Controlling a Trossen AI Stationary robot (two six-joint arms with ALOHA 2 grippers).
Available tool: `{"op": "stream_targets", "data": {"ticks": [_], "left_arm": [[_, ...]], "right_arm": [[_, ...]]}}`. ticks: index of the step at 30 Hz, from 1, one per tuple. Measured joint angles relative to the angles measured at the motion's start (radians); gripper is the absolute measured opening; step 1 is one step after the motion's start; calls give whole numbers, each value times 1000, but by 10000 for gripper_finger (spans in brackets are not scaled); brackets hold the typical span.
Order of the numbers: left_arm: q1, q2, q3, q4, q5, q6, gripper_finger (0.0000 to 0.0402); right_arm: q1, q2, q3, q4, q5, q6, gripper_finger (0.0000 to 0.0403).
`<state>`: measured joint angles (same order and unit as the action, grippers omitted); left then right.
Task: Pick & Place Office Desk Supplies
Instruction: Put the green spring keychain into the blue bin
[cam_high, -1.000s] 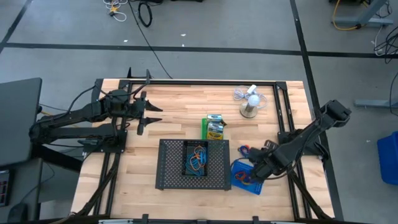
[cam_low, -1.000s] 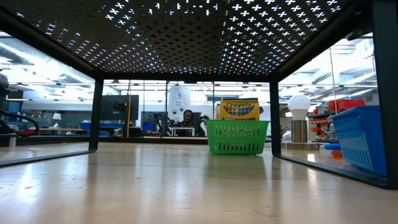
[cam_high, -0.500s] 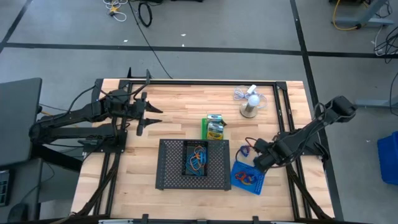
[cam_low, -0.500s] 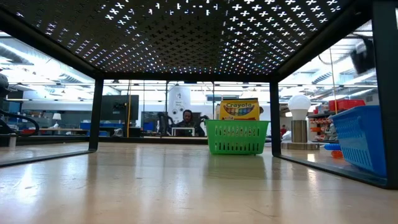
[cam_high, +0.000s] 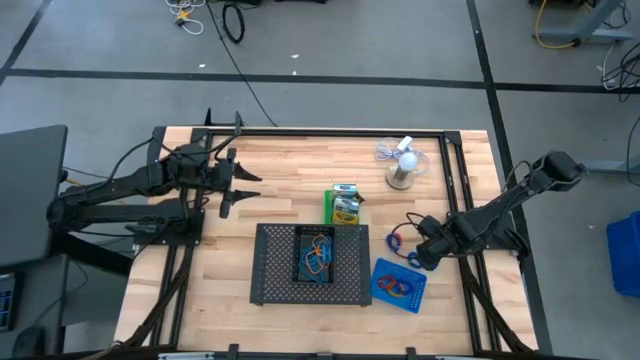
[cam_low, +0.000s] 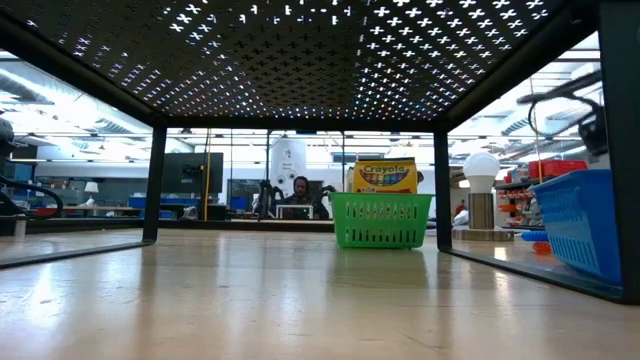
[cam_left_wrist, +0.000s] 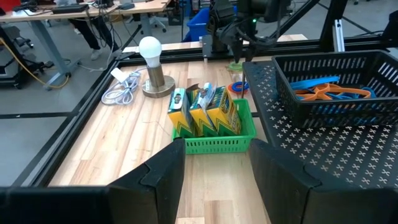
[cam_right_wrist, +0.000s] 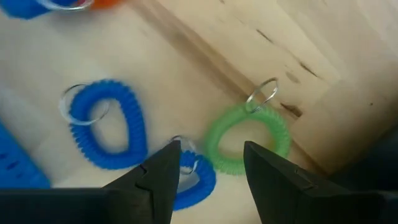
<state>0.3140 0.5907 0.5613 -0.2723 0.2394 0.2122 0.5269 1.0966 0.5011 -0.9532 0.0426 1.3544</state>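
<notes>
My right gripper (cam_right_wrist: 208, 169) stands open, pointing down over loose coiled loops on the bare wood: a green loop (cam_right_wrist: 249, 140) with a key ring and two blue loops (cam_right_wrist: 106, 130), none of them touched. In the high view it (cam_high: 422, 252) hovers over those loops (cam_high: 398, 240), beside the blue bin (cam_high: 400, 285), which holds more loops. A green bin (cam_high: 345, 205) holds yellow crayon boxes (cam_left_wrist: 205, 109). A black bin (cam_left_wrist: 336, 87) with loops sits on the mesh tray. My left gripper (cam_left_wrist: 217, 174) waits open, raised above the table's far left (cam_high: 245, 190).
The black mesh tray (cam_high: 275, 265) stands on legs in the table's near middle. A white bulb lamp (cam_high: 402, 165) with a coiled cable stands at the far right. Black frame rails (cam_high: 455, 190) run along the table's sides. Bare wood lies between the left arm and the tray.
My right gripper has left the spot above the blue bin, gone toward the table's far edge and a little right, sunk lower and rolled about its own axis. It now hangs over the loose loops beside the bin. No object has moved.
</notes>
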Motion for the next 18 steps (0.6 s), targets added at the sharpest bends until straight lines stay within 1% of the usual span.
{"op": "stream_targets", "data": {"ticks": [6,9,14,16,18], "left_arm": [[0,0,0,-1,-2,-1,188],[0,0,0,-2,-2,-1,188],[0,0,0,-4,-2,-2,188],[0,0,0,-5,-2,-3,188],[0,0,0,-9,-2,-4,188]], "right_arm": [[-82,0,-40,51,0,-50,183],[-123,0,-52,120,-5,-95,183],[-180,18,-54,119,-13,-148,182],[-195,34,-54,116,-19,-169,175],[-204,56,-54,115,-19,-188,160]]}}
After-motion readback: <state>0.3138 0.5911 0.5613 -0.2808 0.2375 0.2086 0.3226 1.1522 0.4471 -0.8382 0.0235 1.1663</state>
